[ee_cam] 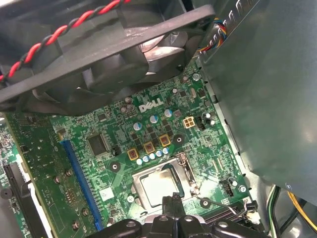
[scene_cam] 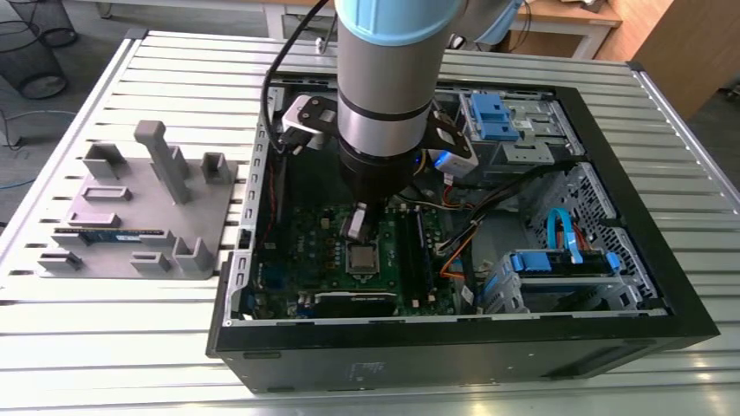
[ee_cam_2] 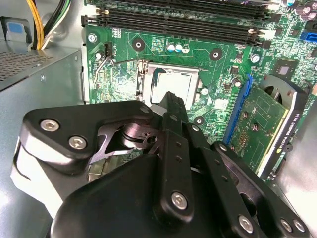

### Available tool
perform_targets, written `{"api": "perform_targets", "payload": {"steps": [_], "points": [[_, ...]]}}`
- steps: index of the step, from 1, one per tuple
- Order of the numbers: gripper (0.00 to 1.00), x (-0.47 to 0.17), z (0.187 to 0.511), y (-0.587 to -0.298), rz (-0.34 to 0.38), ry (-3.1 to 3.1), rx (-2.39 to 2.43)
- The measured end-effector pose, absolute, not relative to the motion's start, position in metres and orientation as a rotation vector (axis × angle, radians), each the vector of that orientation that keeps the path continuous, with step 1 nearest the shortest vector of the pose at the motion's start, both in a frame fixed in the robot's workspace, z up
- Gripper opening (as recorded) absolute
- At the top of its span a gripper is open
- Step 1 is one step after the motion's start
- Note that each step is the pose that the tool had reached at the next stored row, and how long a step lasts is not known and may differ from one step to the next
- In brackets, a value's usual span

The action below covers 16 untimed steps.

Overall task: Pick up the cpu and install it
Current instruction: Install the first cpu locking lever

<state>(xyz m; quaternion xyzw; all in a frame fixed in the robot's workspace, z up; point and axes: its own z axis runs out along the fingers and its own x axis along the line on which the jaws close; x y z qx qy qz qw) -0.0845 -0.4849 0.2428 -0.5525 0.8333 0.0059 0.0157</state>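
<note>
You have the arm (scene_cam: 387, 78) reaching down into the open computer case (scene_cam: 463, 355). The pincer (scene_cam: 355, 227) hangs just above the socket. In both wrist views its tips look pressed together with no gap, and nothing is held between them.

The cpu (scene_cam: 364, 257) lies flat directly beneath the pincer tip, silvery top up. It sits inside the socket frame (ee_cam: 185, 171) on the green motherboard (ee_cam_2: 148, 47). You cannot tell whether the tip touches it.

Handling, as a judgement: the cpu is light, thin and stiff, with a smooth metal lid, so slippery on the flat. Its underside and the socket contacts are likely fragile, so no tilt, no sliding, no hard press. Take hold only by two opposite edges, kept level.

Surroundings, large to small:
- **Room:** grey floor, with wire baskets (scene_cam: 35, 52) and a wooden desk (scene_cam: 567, 17) well beyond the pincer.
- **Surface:** the surface (scene_cam: 151, 338) is ribbed metal slats carrying the case. A grey holder (scene_cam: 139, 221) with upright posts stands well apart from the pincer, toward the exterior view's left.
- **Inside the case:**
  - The drive bays (scene_cam: 567, 260), with blue fittings, sit away from the pincer toward the exterior view's right.
  - A black fan (ee_cam: 99, 64) overhangs the board near the pincer.
  - The memory slots (ee_cam_2: 173, 22) run just beside the socket.
  - Clearance round the pincer looks tight.
</note>
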Motion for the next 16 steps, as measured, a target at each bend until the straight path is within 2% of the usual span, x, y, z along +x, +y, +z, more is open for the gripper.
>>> {"api": "perform_targets", "payload": {"steps": [9, 16], "points": [[0.11, -0.0844, 0.2506, -0.4843, 0.02, 2.591, -1.718], [0.11, -0.0842, 0.2507, -0.4803, 0.053, 2.577, -1.714]]}}
